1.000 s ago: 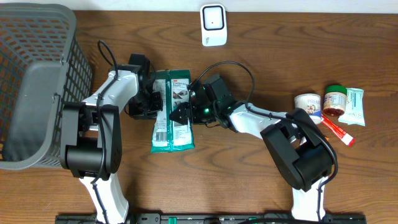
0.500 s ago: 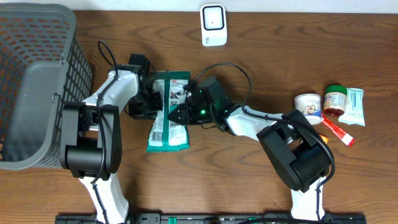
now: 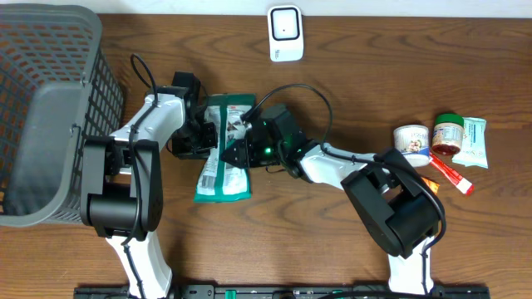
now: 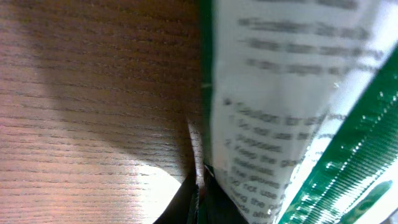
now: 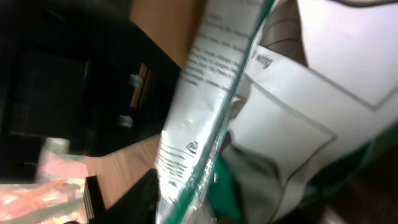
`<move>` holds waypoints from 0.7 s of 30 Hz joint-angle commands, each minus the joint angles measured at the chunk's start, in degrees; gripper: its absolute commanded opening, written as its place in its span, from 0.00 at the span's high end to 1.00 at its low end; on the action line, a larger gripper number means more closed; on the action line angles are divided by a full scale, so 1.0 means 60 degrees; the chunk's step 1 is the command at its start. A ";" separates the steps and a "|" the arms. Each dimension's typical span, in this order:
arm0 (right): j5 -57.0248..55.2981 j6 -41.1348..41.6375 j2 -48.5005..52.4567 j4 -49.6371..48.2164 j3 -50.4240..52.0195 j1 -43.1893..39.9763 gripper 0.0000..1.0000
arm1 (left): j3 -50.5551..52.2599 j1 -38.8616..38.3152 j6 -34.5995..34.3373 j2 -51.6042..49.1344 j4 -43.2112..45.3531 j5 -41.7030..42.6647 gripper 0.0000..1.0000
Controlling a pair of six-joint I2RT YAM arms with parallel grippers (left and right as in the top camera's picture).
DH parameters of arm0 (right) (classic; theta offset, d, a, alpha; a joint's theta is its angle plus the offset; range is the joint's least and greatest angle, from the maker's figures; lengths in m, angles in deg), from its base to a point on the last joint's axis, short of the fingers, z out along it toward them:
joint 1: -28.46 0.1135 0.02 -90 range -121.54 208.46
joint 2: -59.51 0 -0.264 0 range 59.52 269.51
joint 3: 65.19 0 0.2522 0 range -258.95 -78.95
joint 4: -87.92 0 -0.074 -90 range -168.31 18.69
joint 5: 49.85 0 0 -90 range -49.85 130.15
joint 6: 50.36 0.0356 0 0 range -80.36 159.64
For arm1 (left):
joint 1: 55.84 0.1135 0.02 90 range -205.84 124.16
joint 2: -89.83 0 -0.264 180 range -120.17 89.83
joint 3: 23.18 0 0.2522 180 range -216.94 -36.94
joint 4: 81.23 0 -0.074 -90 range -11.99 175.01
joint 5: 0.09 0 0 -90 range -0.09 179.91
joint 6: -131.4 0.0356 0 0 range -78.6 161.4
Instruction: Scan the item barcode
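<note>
Overhead: green packet (image 3: 224,178) on wood-grain table (image 3: 299,237)

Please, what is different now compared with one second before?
The right gripper moved to the left across the green and white packet, and the packet's lower end swung left, so it lies more tilted. Whether the right jaws hold it cannot be told. The left gripper stayed shut on the packet's left edge. The scanner, the basket and the small items on the right did not move.
</note>
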 commanded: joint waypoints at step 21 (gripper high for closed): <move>0.5180 -0.0754 -0.0244 0.0546 0.0007 -0.1202 0.99 | 0.0084 -0.0106 -0.0124 0.1075 0.0470 0.0095 0.79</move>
